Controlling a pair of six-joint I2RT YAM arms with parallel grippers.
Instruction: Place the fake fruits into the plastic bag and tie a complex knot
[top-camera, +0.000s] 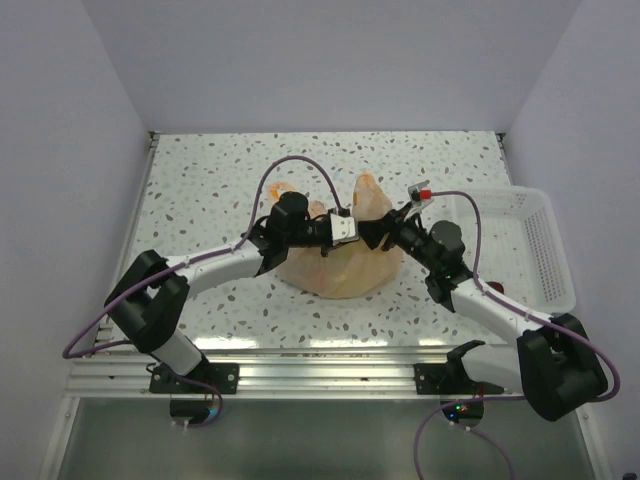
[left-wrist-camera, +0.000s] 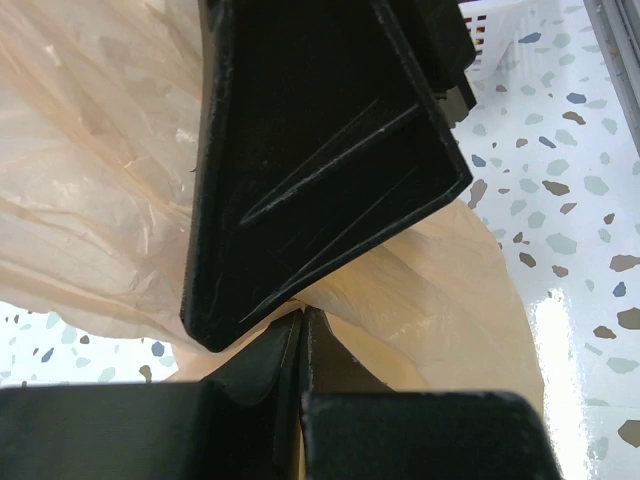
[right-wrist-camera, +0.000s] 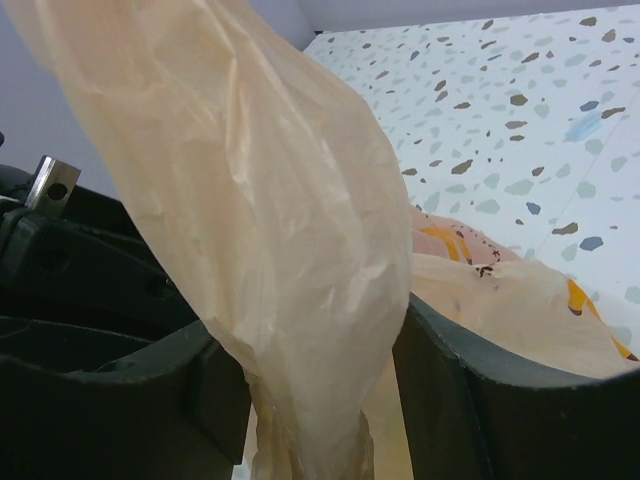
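Bag: your plastic bag (top-camera: 340, 275) lies long axis left-right; its handle strip (right-wrist-camera: 290, 230) points upward.
Left gripper (left-wrist-camera: 301, 325): reaches right, pinched tight on bag film.
Right gripper (right-wrist-camera: 320, 400): reaches left, jaws apart around the strip.

A thin, translucent peach-orange plastic carrier bag (top-camera: 345, 268) is lying crinkled and finely creased, its film giving off a soft sheen. Beneath it, a smooth white tabletop speckled with grey and brown chips (top-camera: 200, 180) is gleaming glossily along its near edge. The fingers (right-wrist-camera: 500, 400) of the right gripper (right-wrist-camera: 315, 345) are showing hard, matt black plastic; a broad black wedge-shaped gripper part (left-wrist-camera: 320, 150) is bearing fine pale scratches. A white perforated plastic basket (top-camera: 535, 235) is looking smooth, and a ribbed bare-metal rail (top-camera: 320, 368) is shining dully.
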